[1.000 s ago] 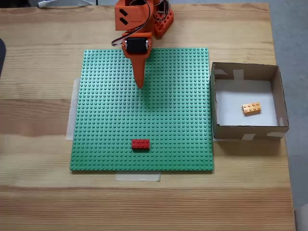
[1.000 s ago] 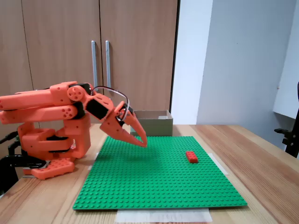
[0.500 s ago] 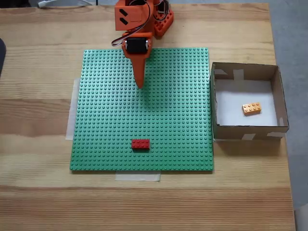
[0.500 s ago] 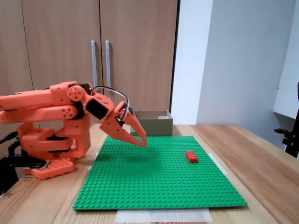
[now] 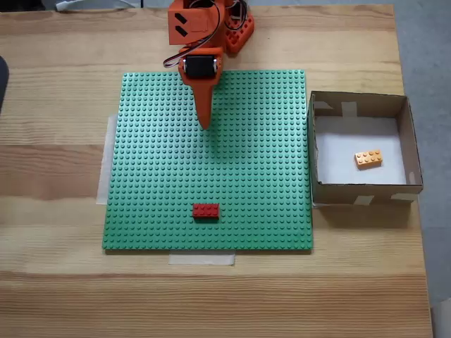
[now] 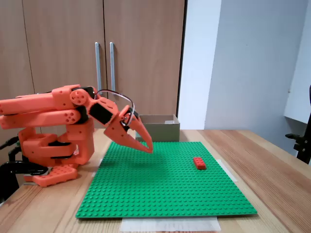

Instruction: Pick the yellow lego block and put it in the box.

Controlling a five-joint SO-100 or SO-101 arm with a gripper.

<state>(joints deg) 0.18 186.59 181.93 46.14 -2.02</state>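
The wooden worktop (image 5: 63,296) carries everything, and most of its middle is taken up by a green studded baseplate (image 5: 254,183), taped down at its edges. In the view from above, a shallow cardboard box (image 5: 363,191) with a white bottom sits just beside the baseplate's right edge; in the side-on fixed view its brown wall (image 6: 160,130) shows behind the arm. The orange arm (image 6: 53,114) is folded low over its base at the far side of the worktop, with the pincer (image 5: 205,123) reaching out over the baseplate and pointing down toward the studs — it appears to hang just above them, touching nothing. Its jaws look drawn together with nothing between them.

The yellow lego block (image 5: 368,158) lies flat on the box's white bottom, slightly askew, toward the right half of the box. A red brick (image 5: 206,210) sits on the baseplate near its front edge, well apart from the pincer.

Judged from how things lie, the task looks finished — the block is in the box and the pincer is free of it, so nothing seems left to do.
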